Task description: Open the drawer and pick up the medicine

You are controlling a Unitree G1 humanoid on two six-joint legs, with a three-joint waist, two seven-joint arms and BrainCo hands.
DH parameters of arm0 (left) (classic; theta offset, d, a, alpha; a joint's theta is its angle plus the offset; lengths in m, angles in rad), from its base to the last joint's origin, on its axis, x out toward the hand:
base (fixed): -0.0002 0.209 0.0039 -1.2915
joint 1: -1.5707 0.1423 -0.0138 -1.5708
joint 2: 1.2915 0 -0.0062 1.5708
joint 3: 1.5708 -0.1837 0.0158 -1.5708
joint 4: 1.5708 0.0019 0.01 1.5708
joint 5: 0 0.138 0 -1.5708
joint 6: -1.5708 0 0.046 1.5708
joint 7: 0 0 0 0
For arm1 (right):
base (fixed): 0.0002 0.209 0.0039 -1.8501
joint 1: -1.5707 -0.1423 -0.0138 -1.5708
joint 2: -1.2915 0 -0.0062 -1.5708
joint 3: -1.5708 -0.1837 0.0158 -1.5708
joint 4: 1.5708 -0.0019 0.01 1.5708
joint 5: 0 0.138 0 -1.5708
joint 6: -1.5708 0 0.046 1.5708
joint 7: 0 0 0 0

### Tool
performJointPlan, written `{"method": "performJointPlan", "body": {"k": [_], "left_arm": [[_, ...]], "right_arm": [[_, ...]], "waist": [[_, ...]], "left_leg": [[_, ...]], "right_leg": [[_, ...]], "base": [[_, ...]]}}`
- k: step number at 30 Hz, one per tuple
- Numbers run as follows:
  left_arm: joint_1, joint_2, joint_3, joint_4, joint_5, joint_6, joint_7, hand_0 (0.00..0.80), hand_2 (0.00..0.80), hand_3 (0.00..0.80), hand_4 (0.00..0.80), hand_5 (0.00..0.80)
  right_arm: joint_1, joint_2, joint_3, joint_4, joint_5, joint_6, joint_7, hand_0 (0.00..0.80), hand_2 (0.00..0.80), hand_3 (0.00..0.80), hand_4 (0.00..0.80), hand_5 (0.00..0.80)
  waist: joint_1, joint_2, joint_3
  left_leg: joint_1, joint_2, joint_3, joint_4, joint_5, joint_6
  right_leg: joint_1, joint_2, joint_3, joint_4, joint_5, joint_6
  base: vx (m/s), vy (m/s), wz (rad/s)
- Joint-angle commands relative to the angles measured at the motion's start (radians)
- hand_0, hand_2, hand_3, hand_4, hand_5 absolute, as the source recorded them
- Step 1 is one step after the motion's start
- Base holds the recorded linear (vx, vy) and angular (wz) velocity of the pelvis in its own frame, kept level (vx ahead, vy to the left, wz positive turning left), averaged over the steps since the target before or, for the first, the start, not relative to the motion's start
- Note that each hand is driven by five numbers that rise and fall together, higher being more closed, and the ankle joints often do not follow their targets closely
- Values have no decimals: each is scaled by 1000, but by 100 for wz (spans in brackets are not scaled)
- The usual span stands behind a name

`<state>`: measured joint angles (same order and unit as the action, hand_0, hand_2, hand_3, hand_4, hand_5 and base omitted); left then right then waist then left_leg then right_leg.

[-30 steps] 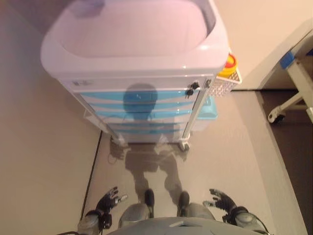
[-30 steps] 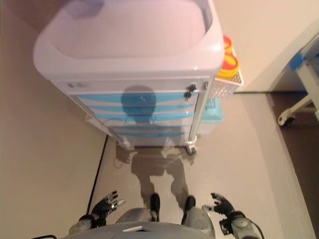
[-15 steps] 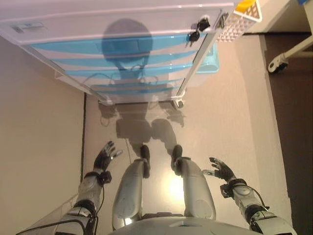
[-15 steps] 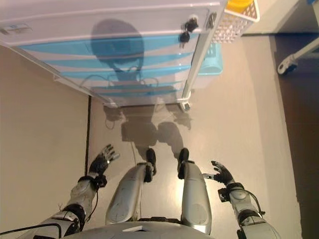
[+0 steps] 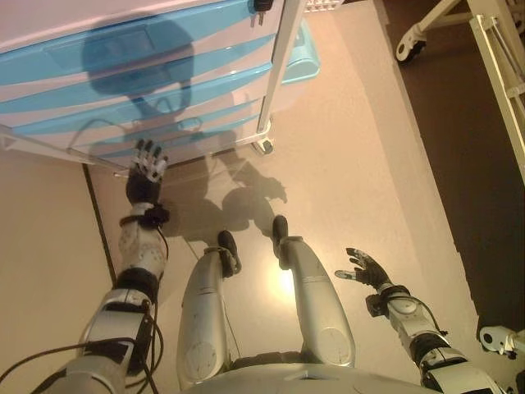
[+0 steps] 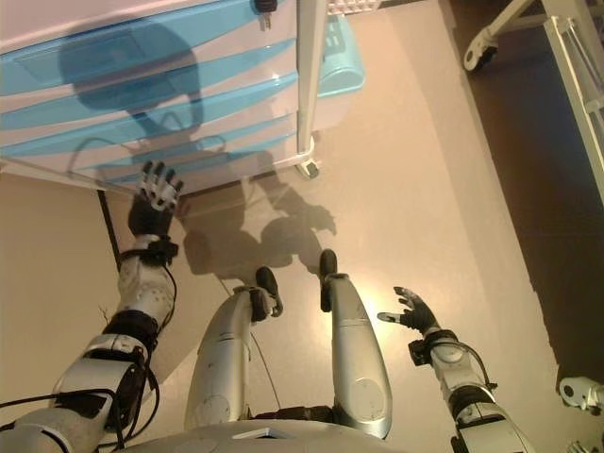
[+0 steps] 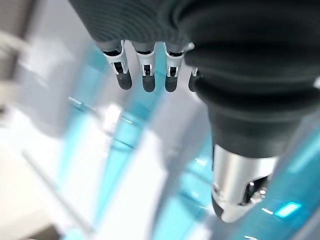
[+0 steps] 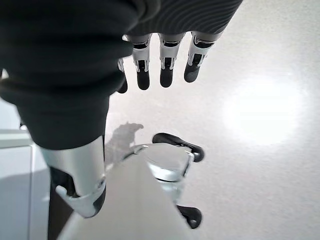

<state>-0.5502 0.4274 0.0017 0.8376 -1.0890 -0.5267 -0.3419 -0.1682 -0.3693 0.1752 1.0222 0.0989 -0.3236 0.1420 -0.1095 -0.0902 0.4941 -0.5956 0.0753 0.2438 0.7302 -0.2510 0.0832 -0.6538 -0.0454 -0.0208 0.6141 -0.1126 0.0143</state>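
Medicine is nowhere to be seen; presumably it lies inside the cart (image 5: 123, 82), whose blue drawers (image 5: 156, 61) are all closed. The left hand (image 5: 145, 168) reaches at the cart's lowest drawers, fingers straight and spread, empty. The right hand (image 5: 365, 268) hangs well away, fingers relaxed. Reaching so low, it may grab the wrong drawer. A blue bin (image 5: 299, 57) sits beside the cart; a bed frame (image 5: 484, 41) stands farther off.

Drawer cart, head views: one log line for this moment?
phase: reach | left hand: open, raised near lower blue drawers, contact unclear | right hand: open, idle, low | drawers: closed | medicine: not visible
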Motion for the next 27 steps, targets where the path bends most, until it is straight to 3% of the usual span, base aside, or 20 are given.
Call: {"method": "performJointPlan", "body": {"k": [1,6,9,15,16,17,18,19,23,27], "left_arm": [[-63,72,37,-45,-145,-27,-38,0,0,0,0,0],[-219,138,20,-49,-281,-25,-42,0,0,0,0,0],[-301,163,0,-82,-375,-42,-100,0,0,0,0,0],[-377,148,-28,-279,-494,-106,-382,0,0,0,0,0],[-383,142,-31,-325,-497,-117,-439,433,433,433,433,433],[-389,136,-34,-366,-512,-118,-494,718,718,718,718,718],[-391,129,-39,-390,-523,-123,-540,800,800,800,800,800],[-396,123,-48,-422,-542,-127,-631,800,800,800,800,800],[-402,96,-85,-539,-581,-107,-822,800,800,800,800,800],[-372,80,-118,-644,-630,-32,-920,800,800,800,800,800]], "right_arm": [[89,-35,69,-43,47,2,-6,0,0,0,0,0],[98,-37,106,-48,60,-8,-20,0,0,0,0,0],[100,-40,126,-40,65,-9,-32,0,0,0,0,0],[108,-51,134,-6,49,-23,-28,0,0,0,0,0],[108,-53,132,2,45,-29,-23,0,0,0,0,0],[109,-56,130,7,42,-33,-17,0,0,0,0,0],[108,-58,131,14,42,-39,-13,0,0,0,0,0],[106,-61,131,16,36,-40,-7,0,0,0,0,0],[94,-73,131,12,14,-37,11,0,0,0,0,0],[75,-85,139,-1,5,-31,22,0,0,0,0,0]], "waist": [[-16,-8,-76],[-39,-14,-81],[-46,-15,-80],[-43,-9,-71],[-41,-8,-70],[-38,-7,-68],[-36,-6,-66],[-34,-4,-64],[-26,3,-50],[-13,5,-39]], "left_leg": [[-30,-54,-6,-20,-61,37],[-61,-55,-11,22,-75,35],[-74,-57,-14,41,-80,29],[-72,-69,-17,56,-85,16],[-70,-72,-18,55,-86,15],[-68,-75,-19,54,-85,14],[-65,-78,-21,53,-84,13],[-61,-81,-23,50,-83,12],[-43,-95,-30,32,-75,10],[-19,-111,-44,-1,-57,6]], "right_leg": [[-1,35,-33,-87,31,19],[-18,46,-12,-87,38,12],[-21,49,-6,-85,38,9],[-11,51,-1,-88,42,6],[-9,52,-1,-87,41,6],[-6,53,0,-88,40,5],[-3,55,1,-86,40,5],[1,57,2,-84,39,5],[18,65,5,-82,34,3],[42,68,0,-84,25,-1]], "base": [[47,-15,-14],[28,-13,-7],[25,-25,3],[12,-3,0],[0,0,0],[0,0,0],[0,0,0],[0,0,0],[-15,13,4],[-74,-7,10]]}}
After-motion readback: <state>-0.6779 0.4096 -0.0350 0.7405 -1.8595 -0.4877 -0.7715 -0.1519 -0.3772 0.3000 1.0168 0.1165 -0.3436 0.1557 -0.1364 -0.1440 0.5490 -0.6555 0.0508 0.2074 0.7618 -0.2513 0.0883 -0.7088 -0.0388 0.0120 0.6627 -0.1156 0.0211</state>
